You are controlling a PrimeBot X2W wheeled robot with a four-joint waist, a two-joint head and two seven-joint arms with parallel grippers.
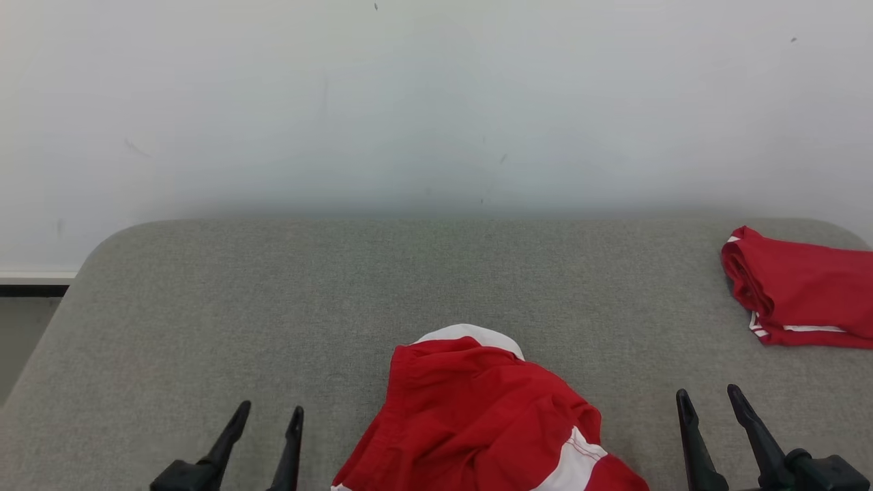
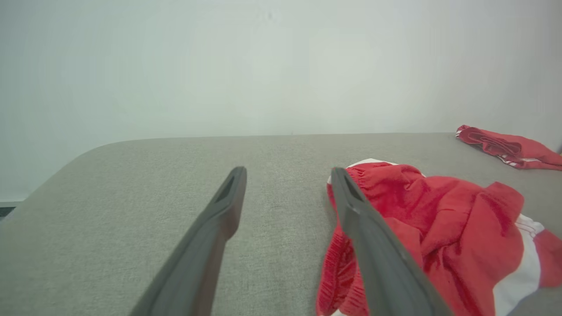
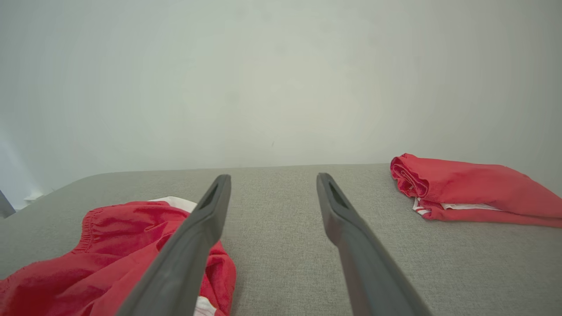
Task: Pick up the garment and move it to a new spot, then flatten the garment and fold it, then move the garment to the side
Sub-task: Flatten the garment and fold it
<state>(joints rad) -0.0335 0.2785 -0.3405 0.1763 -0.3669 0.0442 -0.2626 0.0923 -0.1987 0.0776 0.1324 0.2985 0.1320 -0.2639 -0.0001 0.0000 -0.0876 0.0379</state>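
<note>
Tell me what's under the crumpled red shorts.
The crumpled red shorts lie on the grey upholstered surface, with a white layer showing at their far edge. Whatever sits beneath the bunched cloth is hidden.

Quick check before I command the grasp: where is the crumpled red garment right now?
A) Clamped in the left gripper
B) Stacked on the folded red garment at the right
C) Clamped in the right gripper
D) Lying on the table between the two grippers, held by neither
D: the crumpled garment lies on the gray table between the left gripper and the right gripper, both open and empty.
</note>
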